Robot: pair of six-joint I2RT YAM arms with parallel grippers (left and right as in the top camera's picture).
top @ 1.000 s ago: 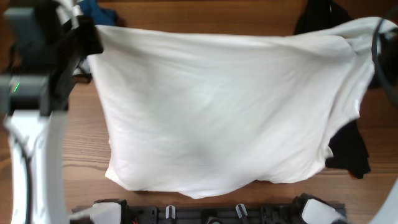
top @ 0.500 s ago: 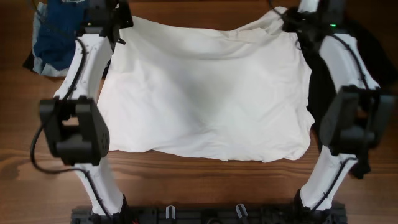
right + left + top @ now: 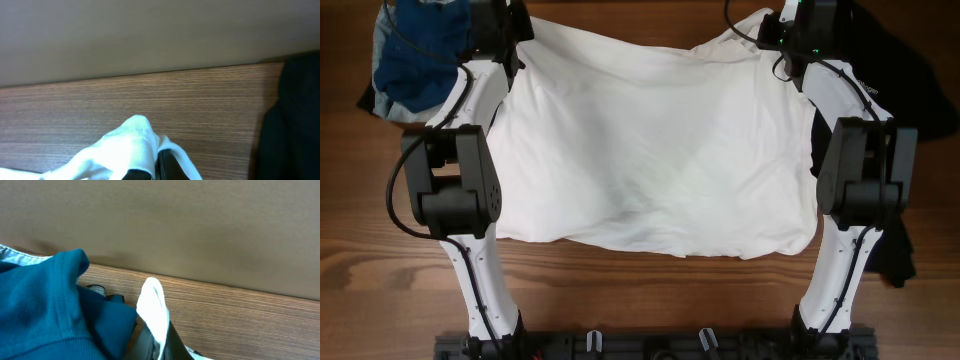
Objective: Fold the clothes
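Flatter now, white shirt; wrist views alone show left end effector and right end effector clamped on it.

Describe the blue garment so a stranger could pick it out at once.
Start at the wooden table, mostly covered by a large white shirt. Go to the shirt's far corner pinched by the left gripper; the blue garment lies crumpled right beside it. It is the only deep-blue cloth here; the black garment lies on the opposite side.
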